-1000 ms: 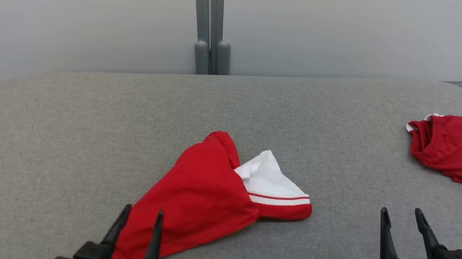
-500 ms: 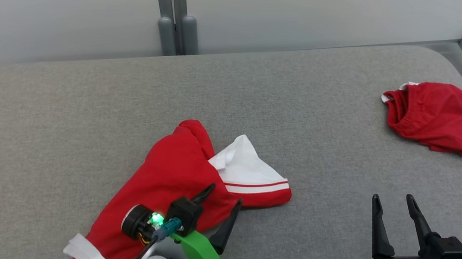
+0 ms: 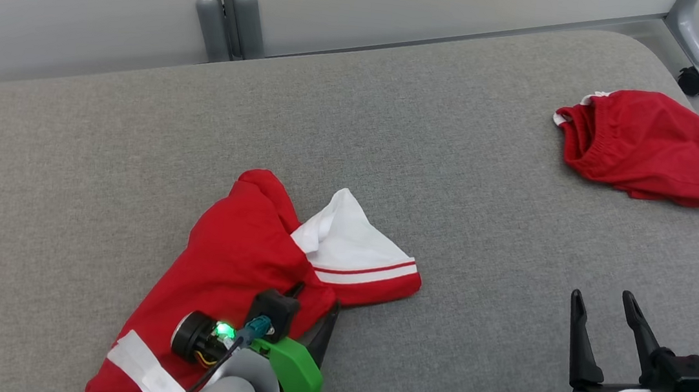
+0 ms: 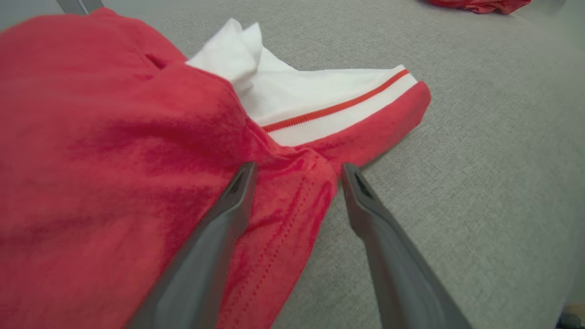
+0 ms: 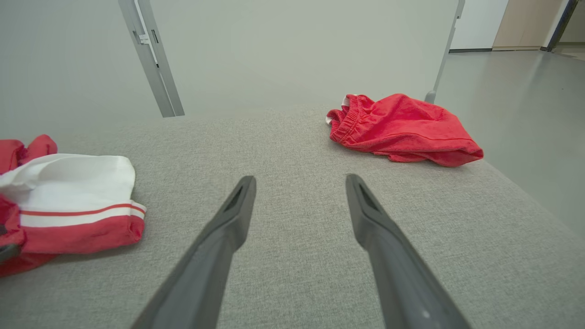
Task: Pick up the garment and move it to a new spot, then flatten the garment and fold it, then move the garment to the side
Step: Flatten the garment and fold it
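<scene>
Red garment (image 3: 239, 256) is lying at the surface's (image 3: 456, 168) 7 o'clock. Left jaws, having advanced over it, are now straddling its hem, wide open and empty, readying the pickup. Right jaws are idling open at 4 o'clock.

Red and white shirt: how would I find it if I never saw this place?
On the big grey cushion, the shirt lies crumpled by the left gripper. Unlike the red shorts far right, it has a white, red-striped part.
</scene>
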`<state>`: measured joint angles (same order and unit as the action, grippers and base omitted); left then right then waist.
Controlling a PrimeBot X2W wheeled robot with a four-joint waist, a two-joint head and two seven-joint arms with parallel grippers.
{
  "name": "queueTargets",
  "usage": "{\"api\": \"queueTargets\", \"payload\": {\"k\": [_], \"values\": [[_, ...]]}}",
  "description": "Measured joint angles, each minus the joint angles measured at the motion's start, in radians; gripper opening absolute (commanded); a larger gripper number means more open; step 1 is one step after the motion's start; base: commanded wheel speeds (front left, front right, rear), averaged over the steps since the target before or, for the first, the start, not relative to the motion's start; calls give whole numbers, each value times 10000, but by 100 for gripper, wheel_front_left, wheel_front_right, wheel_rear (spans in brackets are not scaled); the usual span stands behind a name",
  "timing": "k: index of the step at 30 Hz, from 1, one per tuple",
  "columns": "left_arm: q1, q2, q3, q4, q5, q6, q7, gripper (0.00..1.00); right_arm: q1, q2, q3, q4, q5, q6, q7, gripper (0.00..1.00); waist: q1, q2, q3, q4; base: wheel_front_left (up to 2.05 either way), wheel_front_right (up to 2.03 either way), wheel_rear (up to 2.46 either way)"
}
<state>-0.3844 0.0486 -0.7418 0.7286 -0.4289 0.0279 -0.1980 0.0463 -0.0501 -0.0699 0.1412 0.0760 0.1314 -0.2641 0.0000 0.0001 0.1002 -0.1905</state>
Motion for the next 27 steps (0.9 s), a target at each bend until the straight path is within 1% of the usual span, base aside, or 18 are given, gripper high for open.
{"api": "queueTargets", "payload": {"k": [1, 2, 3, 5, 7, 9, 10, 11, 12, 13, 14, 18, 21, 22, 23, 25, 27], "values": [[-34, -2, -17, 73, -46, -2, -65, 69, -16, 0, -2, 0, 0, 0, 0, 100, 0, 0, -6, 19, 0, 0, 0], [-66, 0, -27, 144, -121, -2, -105, 60, -19, 0, -8, 0, 0, 0, 0, 100, 0, 0, -16, 43, 0, 0, 0], [-90, 2, -46, 184, -205, -10, -155, 48, -19, 0, -15, 0, 0, 0, 0, 100, 0, 0, -30, 71, 0, 0, 0], [-113, 0, -96, 196, -391, -81, -234, 44, -18, 0, -40, 6, 0, 0, 0, 100, 0, 0, -62, 120, 0, 0, 0], [-116, -2, -159, 198, -631, -109, -286, 44, -10, -2, -50, 17, 0, 0, 0, 100, 0, 0, -105, 165, 0, 0, 0], [-133, 0, -359, 378, -727, -107, -374, 38, -5, 0, -40, 40, 4, 0, 0, 100, 0, 0, -140, 246, 0, 0, 0], [-142, 0, -364, 403, -802, -105, -397, 36, -5, 0, -36, 44, 6, 0, 0, 100, 0, 0, -151, 258, 0, 0, 0], [-145, 0, -351, 374, -911, -105, -416, 29, 0, 0, -44, 44, 10, 0, 0, 100, 0, 0, -164, 276, 0, 0, 0], [-146, -2, -322, 330, -1016, -105, -454, 18, 8, 0, -54, 46, 15, 0, 0, 100, 0, 0, -176, 293, 0, 0, 0], [-146, -2, -232, 224, -1235, -100, -499, 2, 23, 0, -71, 46, 15, 0, 0, 100, 0, 0, -194, 318, 0, 0, 0], [-146, -2, -98, 109, -1402, -98, -516, 0, 53, 0, -94, 44, 15, 0, 0, 100, 0, 0, -213, 347, 0, 0, 0], [-91, 10, 581, -579, -2065, -111, -596, 0, 173, 0, -224, 44, 17, 0, 0, 100, 0, 0, -295, 530, 0, 0, 0], [158, 247, 1246, -1505, -2661, -188, -600, 0, 292, 2, -270, 52, 31, 0, 0, 100, 0, 0, -361, 707, 0, 0, 0], [217, 437, 1446, -1814, -2759, -176, -600, 0, 313, -2, -291, 50, 42, 0, 0, 100, 0, 0, -377, 764, 0, 0, 0], [270, 757, 1712, -2176, -2909, -113, -564, 0, 315, -4, -290, 46, 81, 0, 0, 100, 0, 0, -393, 841, 0, 0, 0], [350, 1499, 2268, -2857, -3285, 35, -215, 0, 316, 0, -251, 48, 94, 0, 0, 100, 0, 0, -417, 992, 0, 0, 0], [410, 2125, 2794, -3319, -3643, 163, 173, 0, 313, 0, -205, 42, 94, 0, 0, 100, 0, 0, -427, 1122, 0, 0, 0]]}}
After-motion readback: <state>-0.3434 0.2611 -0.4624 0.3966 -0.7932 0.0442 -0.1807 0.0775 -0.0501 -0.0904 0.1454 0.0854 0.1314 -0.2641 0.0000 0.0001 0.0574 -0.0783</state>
